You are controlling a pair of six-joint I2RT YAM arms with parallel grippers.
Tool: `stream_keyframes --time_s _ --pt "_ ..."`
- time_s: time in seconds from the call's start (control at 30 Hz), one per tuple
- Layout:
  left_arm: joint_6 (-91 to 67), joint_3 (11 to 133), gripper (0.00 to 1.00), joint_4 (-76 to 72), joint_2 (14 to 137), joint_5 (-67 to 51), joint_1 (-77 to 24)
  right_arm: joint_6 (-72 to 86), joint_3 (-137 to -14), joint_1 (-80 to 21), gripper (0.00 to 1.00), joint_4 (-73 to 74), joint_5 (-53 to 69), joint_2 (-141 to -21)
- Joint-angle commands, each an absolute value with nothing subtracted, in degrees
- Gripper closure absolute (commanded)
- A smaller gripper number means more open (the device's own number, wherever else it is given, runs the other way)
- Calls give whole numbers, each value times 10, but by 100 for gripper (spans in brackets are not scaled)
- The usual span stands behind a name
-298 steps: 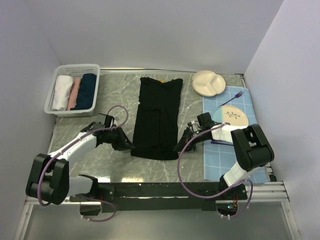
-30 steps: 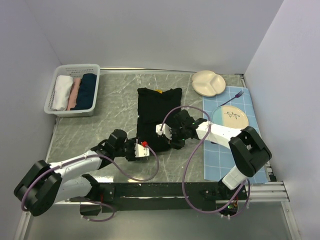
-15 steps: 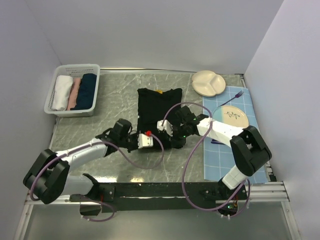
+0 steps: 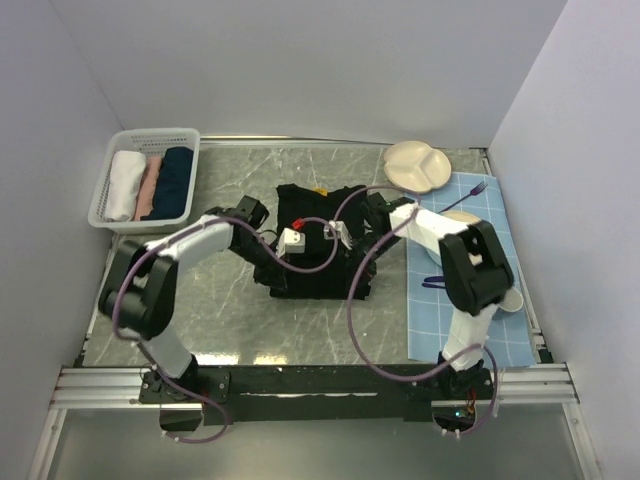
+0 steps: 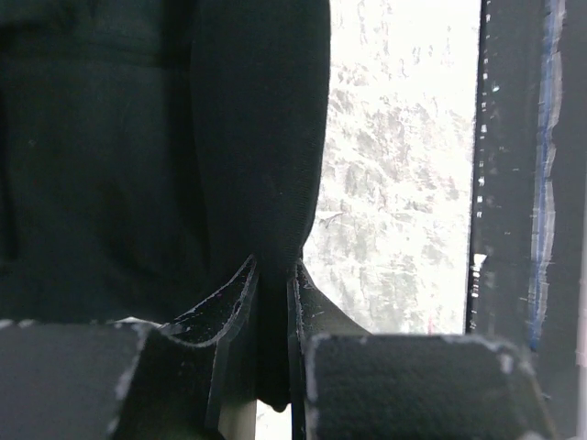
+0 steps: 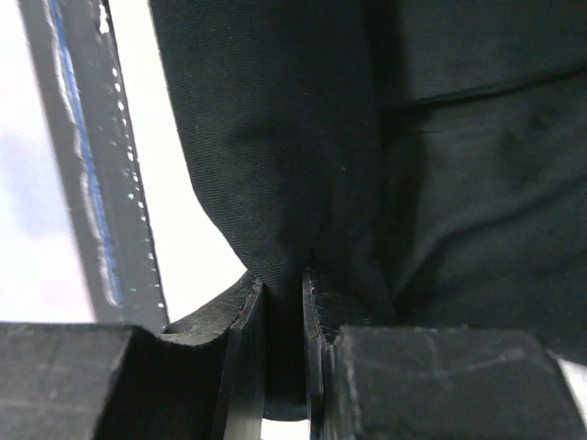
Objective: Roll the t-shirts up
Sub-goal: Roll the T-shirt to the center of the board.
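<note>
Fingers of the left gripper pinched narrow on a fold of the black t-shirt, cloth squeezed flat between the pads. Likewise opposite: fingers of the right gripper nipped close on another fold of the same black cloth.

In the top view, both grippers side by side at mid-frame, above the shirt. T-shirt bunched at the centre of the grey marbled table, thick and doubled along its lower edge, with a tiny yellow mark at its upper edge.

White basket at upper left, with three rolls packed side by side: white roll, pink roll, dark blue roll. Cream divided dish at upper right. Blue checked mat down the right side, bearing a fork and a patterned plate mostly hidden behind the right arm.

Half a second back, both grippers already over the shirt, at about the same height in the frame as now. About ten seconds back, shirt flat and long down the table's middle, a gripper at each lower corner; now far shorter top to bottom. Basket, rolls and dish as before.
</note>
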State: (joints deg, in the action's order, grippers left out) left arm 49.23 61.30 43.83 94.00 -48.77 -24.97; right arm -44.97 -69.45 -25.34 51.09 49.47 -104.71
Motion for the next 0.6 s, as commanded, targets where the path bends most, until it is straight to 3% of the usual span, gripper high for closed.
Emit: stream_keyframes --time_s 0.0,0.13,0.33,0.57 --pt "517 689 87 546 1040 -543 -215 -450 -772 -225 90 611 542 -1115" --pt "522 755 90 604 1134 -544 -196 -448 -839 -214 89 654 548 -1191" --pt "470 777 90 554 1176 -503 -185 -444 -909 -206 88 693 535 -1264" --pt "424 862 90 549 1246 -461 -177 -420 -912 -194 86 682 501 -1292"
